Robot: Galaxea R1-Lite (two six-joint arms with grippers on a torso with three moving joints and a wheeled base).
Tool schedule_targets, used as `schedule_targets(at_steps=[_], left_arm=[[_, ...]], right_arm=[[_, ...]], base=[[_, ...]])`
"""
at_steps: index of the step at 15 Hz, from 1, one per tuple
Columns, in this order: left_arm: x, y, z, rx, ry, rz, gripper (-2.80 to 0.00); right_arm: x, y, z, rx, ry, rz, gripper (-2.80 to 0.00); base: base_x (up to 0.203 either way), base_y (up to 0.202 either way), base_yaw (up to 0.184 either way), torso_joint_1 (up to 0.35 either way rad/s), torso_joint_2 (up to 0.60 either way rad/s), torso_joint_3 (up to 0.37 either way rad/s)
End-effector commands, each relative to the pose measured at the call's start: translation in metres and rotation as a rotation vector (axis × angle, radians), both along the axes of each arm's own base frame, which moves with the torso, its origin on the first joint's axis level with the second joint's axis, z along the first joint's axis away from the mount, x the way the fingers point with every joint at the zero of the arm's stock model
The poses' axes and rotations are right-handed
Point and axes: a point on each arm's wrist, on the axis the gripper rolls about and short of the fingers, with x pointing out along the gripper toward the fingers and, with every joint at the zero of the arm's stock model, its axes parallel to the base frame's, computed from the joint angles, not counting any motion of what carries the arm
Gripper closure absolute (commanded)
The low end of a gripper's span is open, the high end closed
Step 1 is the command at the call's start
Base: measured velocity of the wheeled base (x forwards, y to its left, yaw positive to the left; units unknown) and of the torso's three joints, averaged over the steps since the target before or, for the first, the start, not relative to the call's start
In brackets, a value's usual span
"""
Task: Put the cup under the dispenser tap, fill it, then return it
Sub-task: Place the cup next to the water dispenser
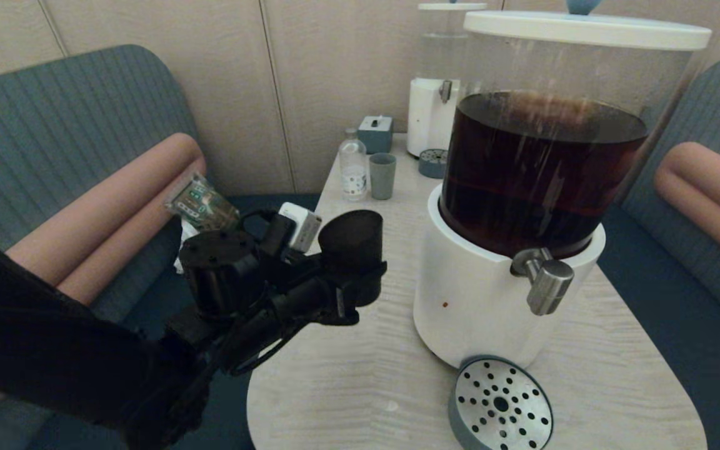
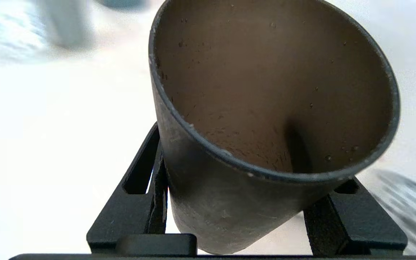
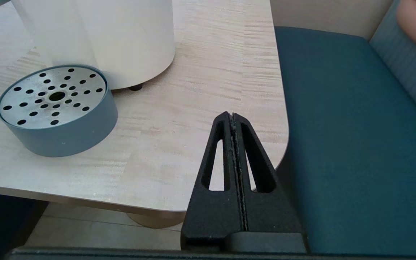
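While left hand (image 1: pixel 354 294) clamps the cup (image 1: pixel 352 247), empty, aloft at frame centre, left of the tap (image 1: pixel 544 278) | done: pickup | left: set on drip tray (image 1: pixel 500 403), fill, return | right hand (image 3: pixel 234 119) parked, closed, empty

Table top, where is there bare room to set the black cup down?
Bare table lies in front, bordered by the big dispenser, the drip tray and the near edge. The far end is crowded: bottle, grey-green cup, small dispenser. The left claw holds the cup.
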Motion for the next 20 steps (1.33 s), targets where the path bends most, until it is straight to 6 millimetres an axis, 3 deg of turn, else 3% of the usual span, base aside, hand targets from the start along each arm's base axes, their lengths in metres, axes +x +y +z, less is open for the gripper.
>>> schedule_targets(at_steps=[1,6,10,14,20], left_arm=[[0.027,0.005,-0.010,-0.004,-0.004,0.051,0.00],[0.074,0.009,-0.041,0.002,0.013,0.119,0.00],[0.096,0.007,-0.068,0.008,0.029,0.136,0.00],[0.106,0.004,-0.089,0.022,0.056,0.141,0.00],[0.111,0.004,-0.102,0.021,0.071,0.142,0.00]], right_arm=[[0.000,0.000,-0.002,0.000,-0.001,0.001,0.00],[0.000,0.000,-0.002,0.000,-0.001,0.001,0.00],[0.000,0.000,-0.002,0.000,-0.001,0.000,0.00],[0.000,0.000,-0.002,0.000,-0.001,0.001,0.00],[0.000,0.000,-0.002,0.000,-0.001,0.001,0.00]], base=[[0.000,0.000,0.000,0.000,0.00,0.000],[0.000,0.000,0.000,0.000,0.00,0.000],[0.000,0.000,0.000,0.000,0.00,0.000],[0.000,0.000,0.000,0.000,0.00,0.000],[0.000,0.000,0.000,0.000,0.00,0.000]])
